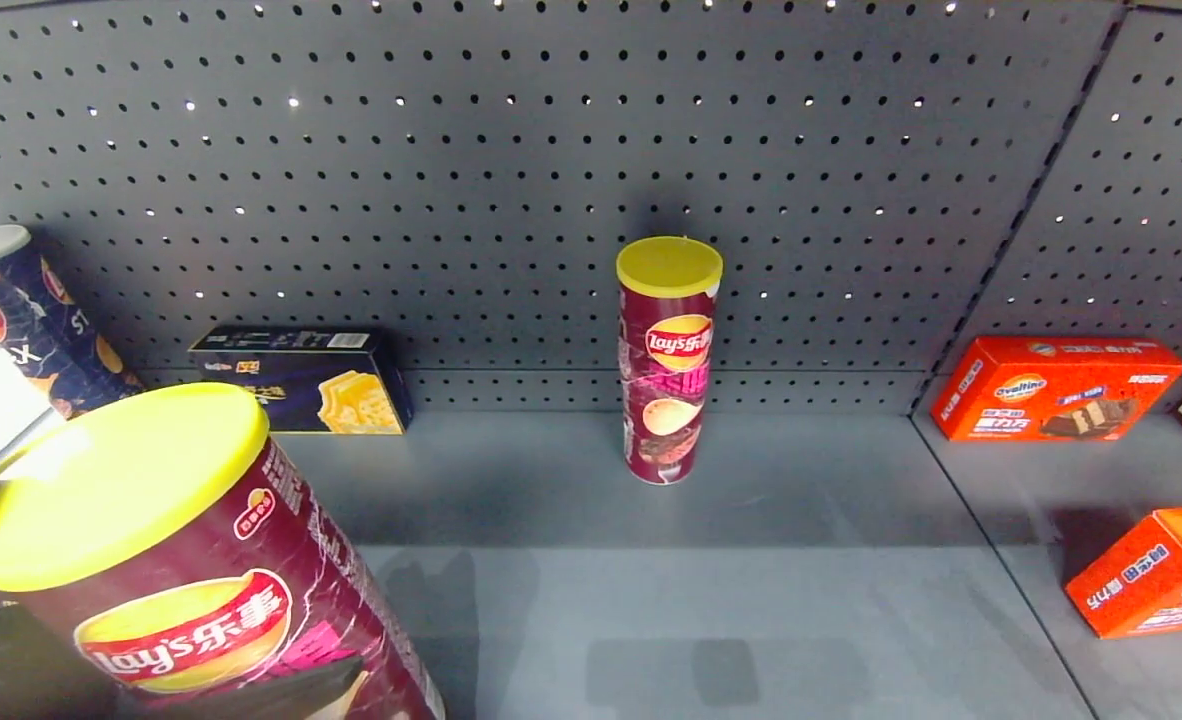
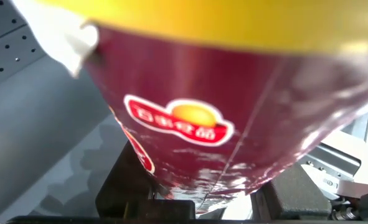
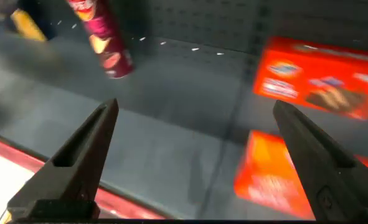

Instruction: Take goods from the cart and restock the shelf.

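A maroon chip can with a yellow lid (image 1: 191, 560) is held tilted at the lower left, in front of the shelf board (image 1: 651, 600). My left gripper (image 2: 202, 202) is shut on its lower body, and a dark finger (image 1: 291, 690) crosses the can's label. A second, matching can (image 1: 668, 360) stands upright near the middle of the shelf, close to the pegboard back; it is also in the right wrist view as the standing can (image 3: 106, 40). My right gripper (image 3: 195, 109) hangs open and empty in front of the shelf's edge, to the right of that can.
A dark blue cracker box (image 1: 306, 380) lies at the back left, with a blue chip can (image 1: 26, 320) leaning beside it. Orange boxes (image 1: 1051, 400) (image 1: 1151, 570) sit in the right bay, beyond a divider line. The pegboard wall (image 1: 551, 150) closes the back.
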`<state>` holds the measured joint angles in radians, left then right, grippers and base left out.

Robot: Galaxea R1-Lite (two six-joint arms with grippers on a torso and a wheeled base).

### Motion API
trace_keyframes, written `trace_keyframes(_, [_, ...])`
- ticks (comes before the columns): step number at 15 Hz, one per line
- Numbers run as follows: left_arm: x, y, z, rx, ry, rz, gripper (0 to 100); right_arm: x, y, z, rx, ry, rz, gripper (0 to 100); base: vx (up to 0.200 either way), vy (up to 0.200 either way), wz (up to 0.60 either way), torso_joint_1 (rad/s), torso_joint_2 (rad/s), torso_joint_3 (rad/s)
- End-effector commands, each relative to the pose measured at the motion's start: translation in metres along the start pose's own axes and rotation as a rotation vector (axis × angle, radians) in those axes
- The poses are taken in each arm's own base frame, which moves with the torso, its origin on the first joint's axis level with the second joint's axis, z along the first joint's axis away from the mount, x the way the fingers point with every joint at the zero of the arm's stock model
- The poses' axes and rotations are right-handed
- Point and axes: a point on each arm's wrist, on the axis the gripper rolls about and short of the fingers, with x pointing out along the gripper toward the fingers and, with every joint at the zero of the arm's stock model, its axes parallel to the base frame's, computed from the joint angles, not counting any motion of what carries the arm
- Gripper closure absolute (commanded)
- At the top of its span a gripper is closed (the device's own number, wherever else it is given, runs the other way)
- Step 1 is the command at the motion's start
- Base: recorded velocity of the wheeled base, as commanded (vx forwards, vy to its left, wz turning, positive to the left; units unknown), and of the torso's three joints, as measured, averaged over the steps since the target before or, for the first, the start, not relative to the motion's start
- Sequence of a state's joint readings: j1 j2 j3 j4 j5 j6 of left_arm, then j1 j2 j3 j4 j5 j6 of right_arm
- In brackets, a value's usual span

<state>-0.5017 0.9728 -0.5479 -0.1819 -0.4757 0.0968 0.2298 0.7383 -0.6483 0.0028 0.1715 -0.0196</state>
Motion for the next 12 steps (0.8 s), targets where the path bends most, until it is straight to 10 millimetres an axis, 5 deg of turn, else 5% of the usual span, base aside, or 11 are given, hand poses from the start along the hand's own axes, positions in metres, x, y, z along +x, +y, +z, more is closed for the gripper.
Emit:
trace_keyframes(1, [0.000, 0.001, 0.000, -0.002, 0.002, 0.003, 100, 0.071, -0.004, 0.012, -0.038, 0.135, 0.117, 0, 0.000, 0.000, 0.00, 0.000, 0.00, 0.000])
trace_keyframes(4, [0.000, 0.001, 0.000, -0.003, 0.003, 0.003, 100, 0.115, -0.006, 0.012, -0.060, 0.089, 0.174, 0, 0.000, 0.000, 0.00, 0.000, 0.00, 0.000])
trace_keyframes(12, [0.003, 0.001, -0.010, -0.019, 0.034, -0.003, 100, 0.171, -0.002, 0.010, -0.086, 0.041, 0.302, 0, 0.000, 0.000, 0.00, 0.000, 0.00, 0.000])
